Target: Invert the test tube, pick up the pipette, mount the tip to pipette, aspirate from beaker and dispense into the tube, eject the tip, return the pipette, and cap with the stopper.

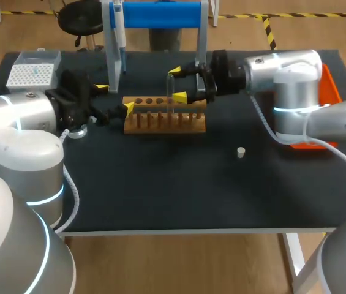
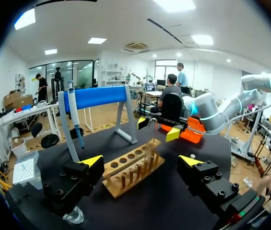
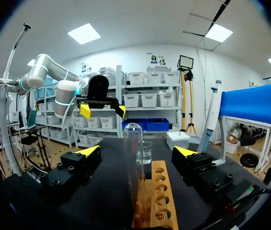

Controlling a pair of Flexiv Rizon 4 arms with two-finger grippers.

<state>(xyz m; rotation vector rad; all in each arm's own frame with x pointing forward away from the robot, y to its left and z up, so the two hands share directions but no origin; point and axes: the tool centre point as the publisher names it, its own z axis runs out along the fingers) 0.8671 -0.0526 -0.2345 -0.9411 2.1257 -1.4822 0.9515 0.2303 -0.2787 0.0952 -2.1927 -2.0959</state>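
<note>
A clear test tube [image 3: 134,163] stands in the wooden rack [image 1: 163,121], rounded end up. My right gripper [image 1: 177,84] is open, one finger either side of the tube, neither touching it; the right wrist view shows the right gripper [image 3: 136,152] the same way. Open too, my left gripper [image 1: 114,98] hangs just left of the rack, facing the rack [image 2: 133,167] in its own view [image 2: 141,160]. A glass beaker [image 1: 78,130] sits under the left gripper. The pipette [image 1: 119,30] hangs on the blue stand behind. A small white stopper [image 1: 240,152] lies right of centre.
A white tip box [image 1: 32,73] stands at the back left corner. The blue stand [image 1: 160,15] rises behind the rack. An orange tray [image 1: 330,92] lies at the right edge, partly behind my right arm. Bare black tabletop [image 1: 179,184] stretches in front of the rack.
</note>
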